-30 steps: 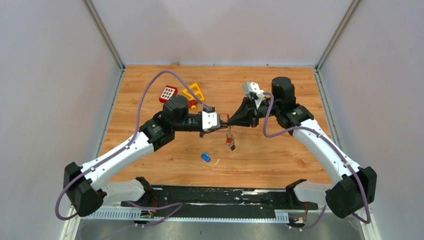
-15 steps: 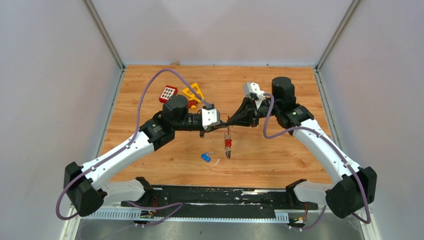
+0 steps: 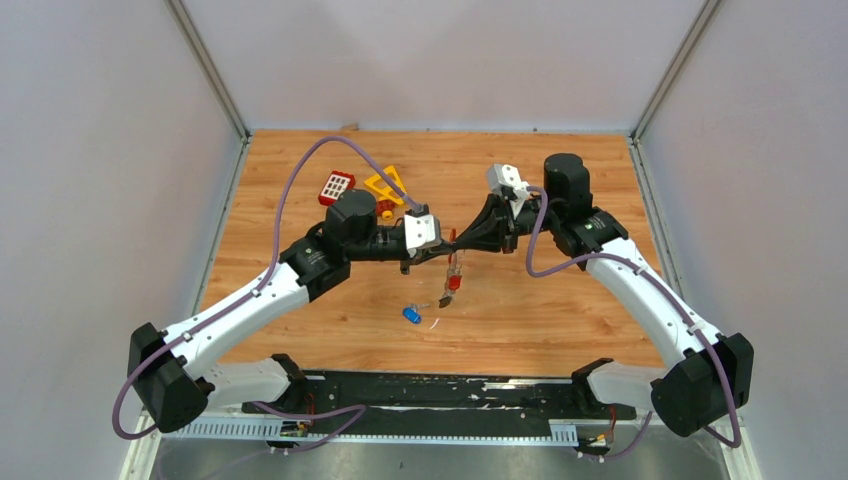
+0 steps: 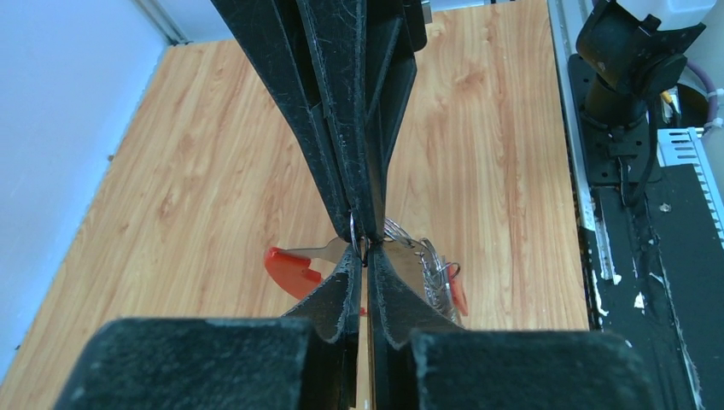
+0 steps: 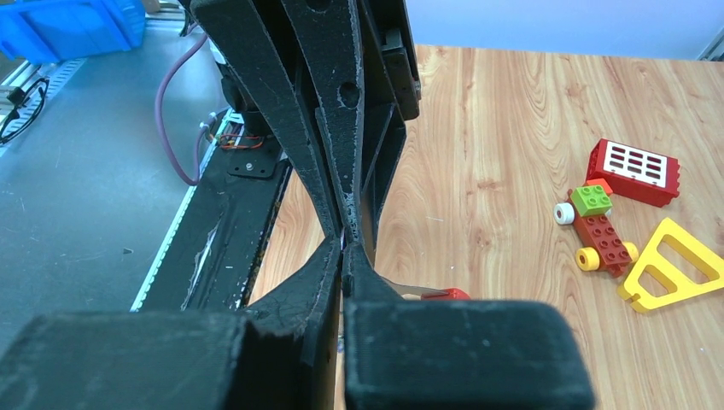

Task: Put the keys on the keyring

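Top external view gave me the keyring (image 3: pixel 455 262) hanging in the air just under the spot where the two hands met above the middle of the surface (image 3: pixel 560 300). The red key (image 3: pixel 452 284) dangled from it, head uppermost. Its silver blade slanted down toward the left arm's side, so its long axis ran near upright with a tilt. The blue key (image 3: pixel 411 315) lay apart on the surface nearer the bases; I could not tell which way its blade ran. Both arms reached inward, forearms about level, with the left hand (image 3: pixel 443 247) and right hand (image 3: pixel 462 238) tip to tip. A red button block (image 3: pixel 337 186) and a yellow frame (image 3: pixel 388 184) sat beyond the left arm.

Left wrist view showed the left hand's fingers (image 4: pixel 341 286) pressed together on a thin wire loop of the keyring (image 4: pixel 423 256), and the right hand's tips came down onto the same spot. The red key (image 4: pixel 290 266) lay crosswise, plastic head to the left and blade running in to the ring.

Right wrist view showed the right hand (image 5: pixel 343 249) closed too, seemingly nipping the same wire, though it was too fine for me to be sure. Only a red sliver (image 5: pixel 444 294) peeked out beside its fingers, and a small brick car (image 5: pixel 598 226) stood near the blocks.
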Robot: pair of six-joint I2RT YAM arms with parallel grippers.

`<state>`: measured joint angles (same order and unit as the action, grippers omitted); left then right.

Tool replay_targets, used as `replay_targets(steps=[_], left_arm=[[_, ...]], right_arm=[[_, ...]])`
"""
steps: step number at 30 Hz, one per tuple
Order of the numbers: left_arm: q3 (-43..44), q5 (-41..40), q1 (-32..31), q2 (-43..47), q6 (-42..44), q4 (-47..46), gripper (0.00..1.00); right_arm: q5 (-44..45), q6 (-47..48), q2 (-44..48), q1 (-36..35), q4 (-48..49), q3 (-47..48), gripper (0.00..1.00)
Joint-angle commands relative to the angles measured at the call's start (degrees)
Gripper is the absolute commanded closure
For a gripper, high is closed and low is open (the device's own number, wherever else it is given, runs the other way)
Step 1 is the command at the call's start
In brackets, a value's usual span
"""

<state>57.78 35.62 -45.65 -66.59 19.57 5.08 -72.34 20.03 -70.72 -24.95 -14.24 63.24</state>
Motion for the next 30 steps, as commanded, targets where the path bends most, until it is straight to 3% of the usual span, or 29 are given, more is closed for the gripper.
replay_targets(steps=[1, 30], left_arm=[[0.49, 0.24, -0.23, 0.13, -0.63, -4.82, 0.92], [-0.46, -1.07, -0.23, 0.58, -1.21, -6.13, 0.81]], right_arm=[[0.00, 0.80, 0.42, -0.36, 0.47, -0.48, 1.00], [0.80, 4.37, -0.56, -0.36, -3.24, 0.38, 1.00]])
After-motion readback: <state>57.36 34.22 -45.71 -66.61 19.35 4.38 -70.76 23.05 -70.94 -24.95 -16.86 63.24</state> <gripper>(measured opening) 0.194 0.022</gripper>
